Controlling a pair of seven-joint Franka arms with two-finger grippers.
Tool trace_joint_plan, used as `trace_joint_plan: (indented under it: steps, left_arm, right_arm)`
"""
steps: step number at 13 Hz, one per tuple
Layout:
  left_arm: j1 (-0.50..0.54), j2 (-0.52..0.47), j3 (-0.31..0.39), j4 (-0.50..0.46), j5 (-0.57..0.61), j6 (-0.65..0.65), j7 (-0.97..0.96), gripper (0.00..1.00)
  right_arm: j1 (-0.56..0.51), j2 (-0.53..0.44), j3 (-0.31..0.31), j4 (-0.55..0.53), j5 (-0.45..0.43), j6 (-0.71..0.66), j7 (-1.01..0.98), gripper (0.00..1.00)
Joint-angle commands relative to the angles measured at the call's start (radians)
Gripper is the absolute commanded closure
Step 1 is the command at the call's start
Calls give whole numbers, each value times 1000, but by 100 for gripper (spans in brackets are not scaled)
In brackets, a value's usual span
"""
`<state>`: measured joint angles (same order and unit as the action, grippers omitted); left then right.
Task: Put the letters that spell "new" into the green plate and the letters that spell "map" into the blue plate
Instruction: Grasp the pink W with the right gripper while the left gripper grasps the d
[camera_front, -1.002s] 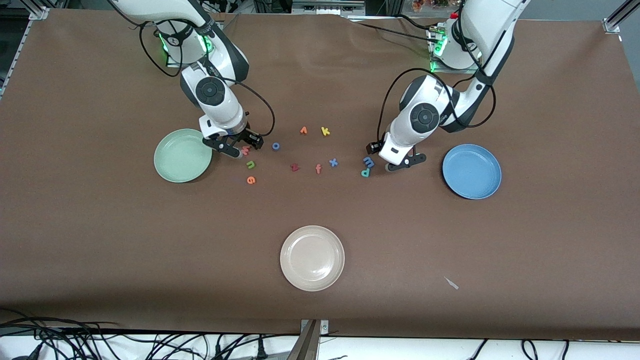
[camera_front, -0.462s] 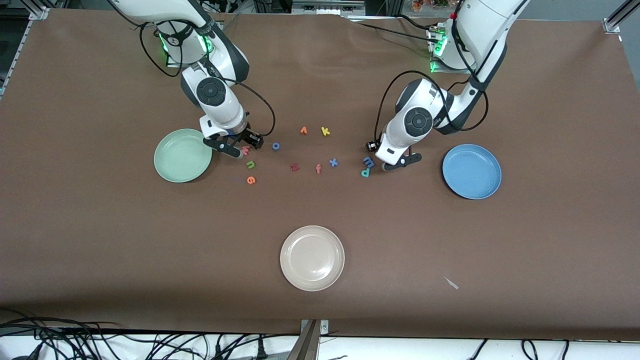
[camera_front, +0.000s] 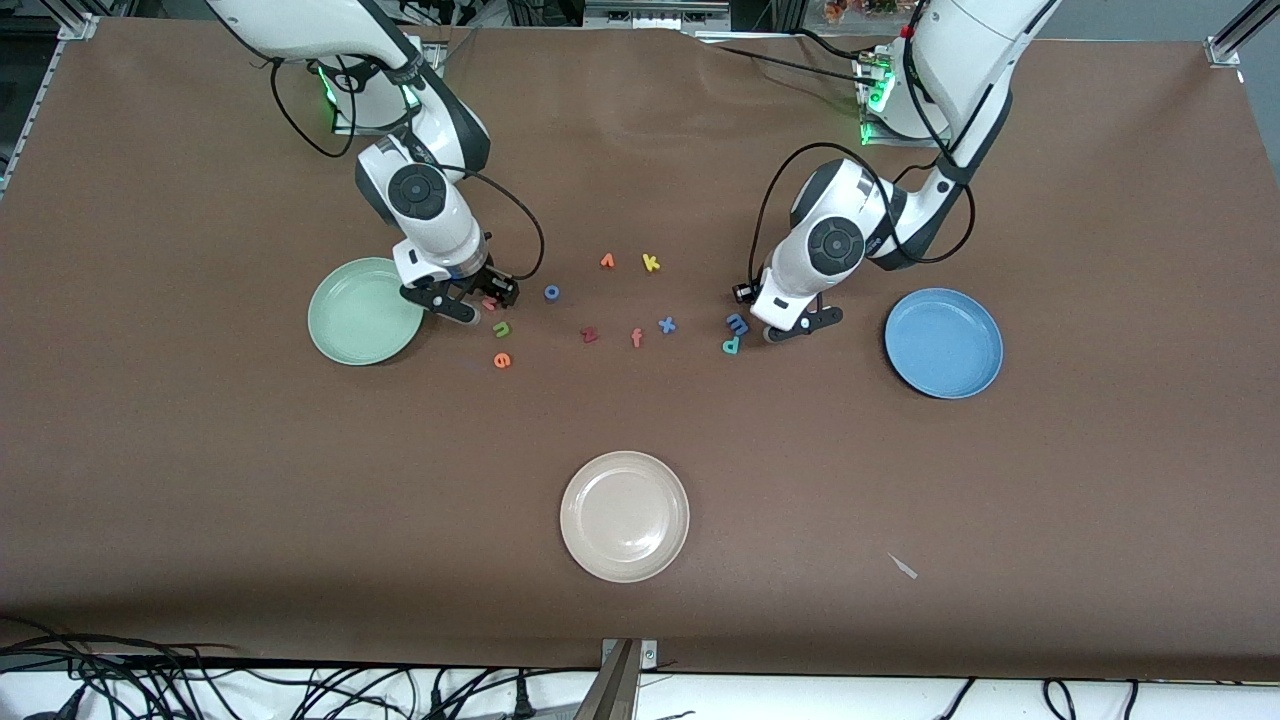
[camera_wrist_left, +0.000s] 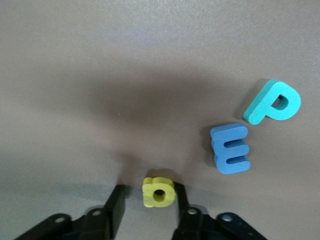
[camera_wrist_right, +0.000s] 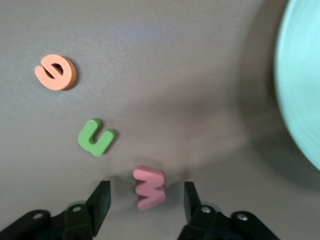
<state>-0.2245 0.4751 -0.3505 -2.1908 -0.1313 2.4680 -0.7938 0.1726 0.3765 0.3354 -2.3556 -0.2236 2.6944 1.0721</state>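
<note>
The brown paper-covered table (camera_front: 900, 480) bears three round, raised-rim plates: the green plate (camera_front: 352, 318) just beside the right gripper (camera_front: 478, 304) toward the right arm's end, the blue plate (camera_front: 950, 350) near the left gripper (camera_front: 790, 328) toward the left arm's end, and a cream plate (camera_front: 625, 516) well apart from both.

Foam letters are the only writing. The right gripper's fingers (camera_wrist_right: 100, 200) stand spread about the pink "w" (camera_wrist_right: 149, 187), gaps showing on both sides; green "n" (camera_wrist_right: 95, 137) and orange "e" (camera_wrist_right: 56, 72) lie just past its fingertips. The left gripper's fingers (camera_wrist_left: 117, 200) flank the yellow "a" (camera_wrist_left: 159, 191) (one touches it, the other stands slightly off); blue "m" (camera_wrist_left: 230, 149) and teal "p" (camera_wrist_left: 274, 102) lie nearby, close together with a small gap between them.

Between the grippers lie "k" (camera_front: 651, 262), "x" (camera_front: 667, 324), "f" (camera_front: 636, 338) and "z" (camera_front: 589, 335).
</note>
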Motion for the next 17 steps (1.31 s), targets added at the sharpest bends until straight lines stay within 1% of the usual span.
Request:
trace_joint_plan:
  steps: [1,2,3,4,6,7,8,9,10,12,14,15,17]
  left_arm:
    - [-22,14,8,6,-13,5,-8,63]
    - [-22,17,8,6,-13,5,-8,67]
    - [-22,17,8,6,-13,5,-8,72]
    - [-22,19,10,8,-14,3,-8,76]
    - [-22,19,10,8,-13,2,-8,78]
    - [-22,17,10,8,-13,-1,-8,78]
    - [-22,17,11,9,-13,-3,-7,78]
    - [-22,17,11,9,-13,-3,-7,80]
    - [-21,17,11,9,-1,-3,-7,81]
    - [-21,19,11,8,18,-6,-8,81]
    - [-19,17,11,9,18,-7,-7,81]
    - [-18,17,11,9,18,-7,-7,82]
    - [-13,13,11,12,18,-11,-4,83]
  right_arm:
    - [11,12,-13,-5,-25,38,25,47]
    - [11,12,-13,-4,-25,38,41,61]
    - [13,12,-13,-4,-25,38,49,77]
    - [11,9,-13,-4,-26,38,49,85]
    - [11,-7,-13,-4,-28,27,49,91]
    - [11,-36,-13,-4,-28,3,48,91]
    - [11,-68,-13,4,-30,-57,45,91]
    - [10,-97,-15,7,-30,-106,40,91]
    - [10,-126,-21,7,-30,-131,32,91]
    - [8,-195,-58,7,-30,-210,-67,91]
    - [8,-267,-129,9,-26,-319,-218,90]
    - [8,-289,-169,7,-22,-346,-298,90]
    - [8,-301,-248,-4,-16,-364,-432,90]
